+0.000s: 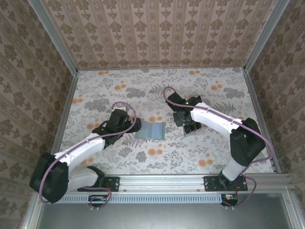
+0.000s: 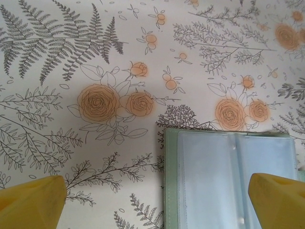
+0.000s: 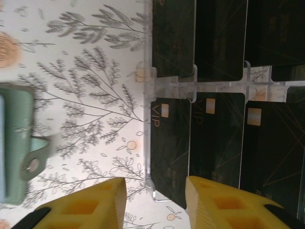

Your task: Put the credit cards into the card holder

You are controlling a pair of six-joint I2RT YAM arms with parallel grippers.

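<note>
Top view: the left gripper (image 1: pixel 129 125) hangs over the floral table (image 1: pixel 214 152), just left of centre, at the left edge of the holder (image 1: pixel 150 130). The holder lies open and flat, mid-table, between the two arms. Just right of it, the right gripper (image 1: pixel 187 125) hangs over the cards (image 1: pixel 191 129), which sit in a clear rack (image 1: pixel 194 131).

Left wrist view: the left gripper (image 2: pixel 155 204) is released. Its yellow fingers (image 2: pixel 31 205) stand wide apart and grasp nothing. The holder (image 2: pixel 228 181) shows a green rim and clear inner pockets. Its left part lies under the gap, and its right part reaches the right finger.

Right wrist view: the holder (image 3: pixel 16 143) lies at the left edge, and its snap tab (image 3: pixel 35 157) points toward the rack. The right gripper (image 3: pixel 155 202) is released, with its fingers (image 3: pixel 228 205) apart. The near end of one black card lies in the gap; contact cannot be told. The cards (image 3: pixel 217 138) fill the rack (image 3: pixel 174 88) in two rows, and each nearer card carries a small pale chip.
</note>
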